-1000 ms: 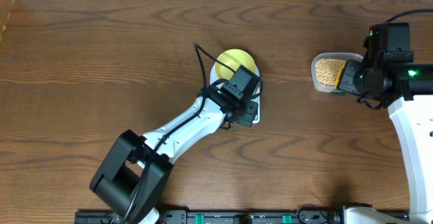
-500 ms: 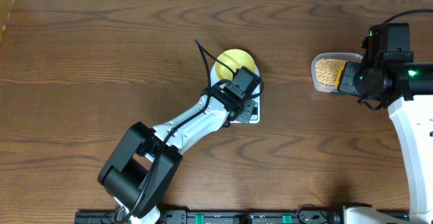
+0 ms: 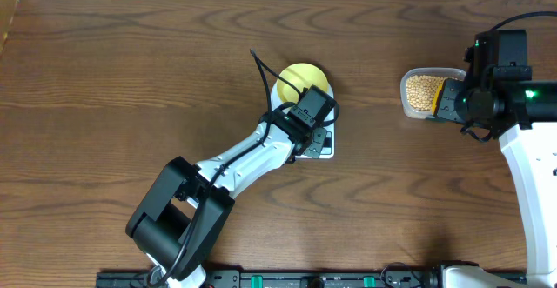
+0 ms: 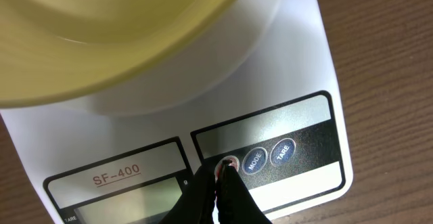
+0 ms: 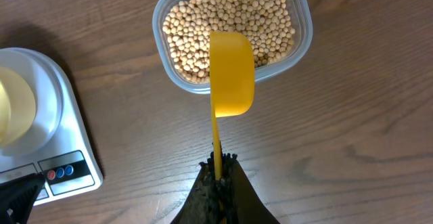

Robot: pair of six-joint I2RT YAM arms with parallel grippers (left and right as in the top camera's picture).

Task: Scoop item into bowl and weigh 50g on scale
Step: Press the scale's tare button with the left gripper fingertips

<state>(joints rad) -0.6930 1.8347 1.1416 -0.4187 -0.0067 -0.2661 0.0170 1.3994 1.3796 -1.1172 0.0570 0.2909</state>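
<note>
Resting on the round platform of the white scale (image 4: 304, 68), the pale-yellow bowl (image 4: 101, 48) is seen close up from the left wrist; its empty inside is partly shown there. The left gripper (image 4: 220, 176) is closed, with nothing held between its fingers; its joined tips are set against the red button (image 4: 230, 164) on the scale's front panel, just left of the two blue buttons (image 4: 255, 161) marked MODE and TARE; whether the button is pressed down cannot be told. The beans (image 5: 189, 34) are gathered in a clear plastic tub (image 5: 302, 41) on the tabletop (image 3: 130, 79), well to the right of the scale. The right gripper (image 5: 218, 166) is clamped shut on the thin handle of a yellow scoop (image 5: 231, 72); the scoop's cup is held over the near rim of the tub, partly above the beans; whether they are touched cannot be told.
</note>
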